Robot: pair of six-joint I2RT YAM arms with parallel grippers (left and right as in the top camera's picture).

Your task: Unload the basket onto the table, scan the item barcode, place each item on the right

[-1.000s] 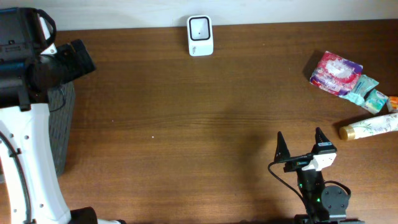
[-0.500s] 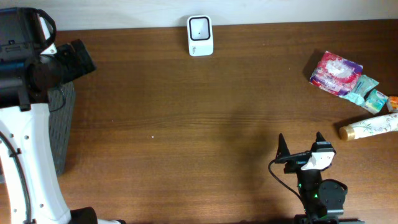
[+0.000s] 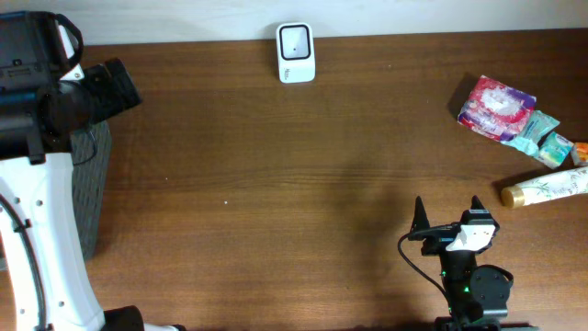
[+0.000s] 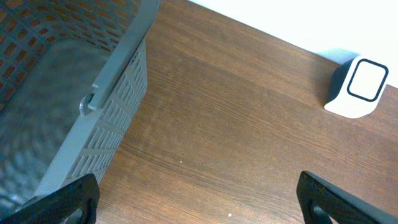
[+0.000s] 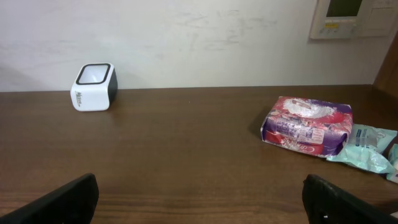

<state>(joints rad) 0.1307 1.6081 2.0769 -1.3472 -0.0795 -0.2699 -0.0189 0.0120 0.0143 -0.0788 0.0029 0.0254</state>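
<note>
Grey basket (image 4: pixel 118 118) sits by the left pincer (image 4: pixel 199 204), its mesh walls showing, and that pincer and the right pincer (image 5: pixel 199 200) both gape wide.

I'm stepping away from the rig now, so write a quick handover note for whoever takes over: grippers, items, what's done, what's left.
Left gripper: open, empty, above the edge of the grey slatted plastic basket.
Right gripper: open, empty, over the brown wooden table's near edge.
White cube-shaped barcode scanner: far edge, centre.
Items, far right: pink-and-purple soft packet, teal packets, cream tube with gold cap.
Done: nothing picked up.
Left: grasp an item, show its barcode to the scanner.
</note>
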